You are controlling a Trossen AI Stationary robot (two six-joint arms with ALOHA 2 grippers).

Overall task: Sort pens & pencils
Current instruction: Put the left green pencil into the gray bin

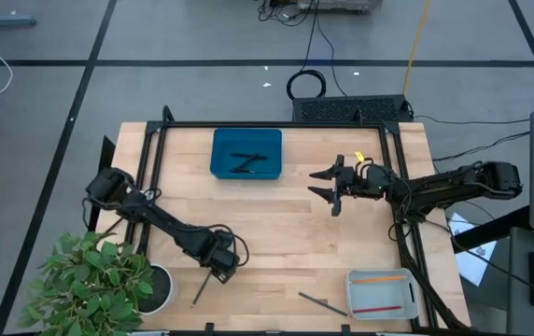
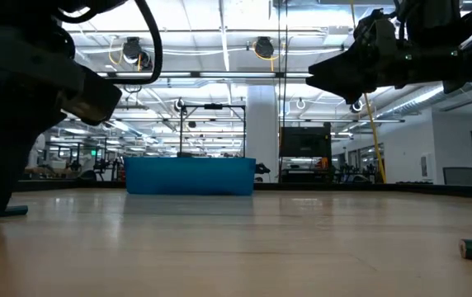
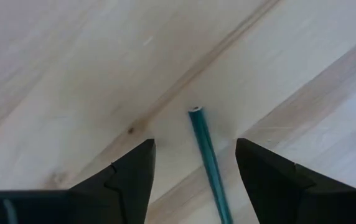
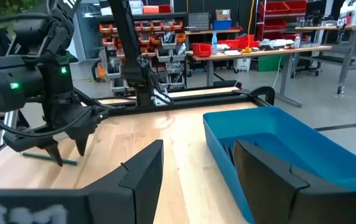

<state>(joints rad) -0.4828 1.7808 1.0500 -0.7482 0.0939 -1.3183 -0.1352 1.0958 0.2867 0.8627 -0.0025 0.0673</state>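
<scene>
Left gripper [image 1: 220, 269] down at the table [image 1: 276, 238] near its plant-side front edge, fingers [image 3: 128, 177] wide apart straddling a dark pencil [image 3: 208, 158], not clamped. Right gripper [image 1: 334, 185] raised beside the blue tray [image 1: 246, 153] (pens [image 1: 245, 161] inside), parted, empty. Bare wood between them.

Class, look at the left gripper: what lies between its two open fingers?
The left gripper straddles a dark green pencil lying on the wooden table, untouched by either finger; the left wrist view shows this.
</scene>
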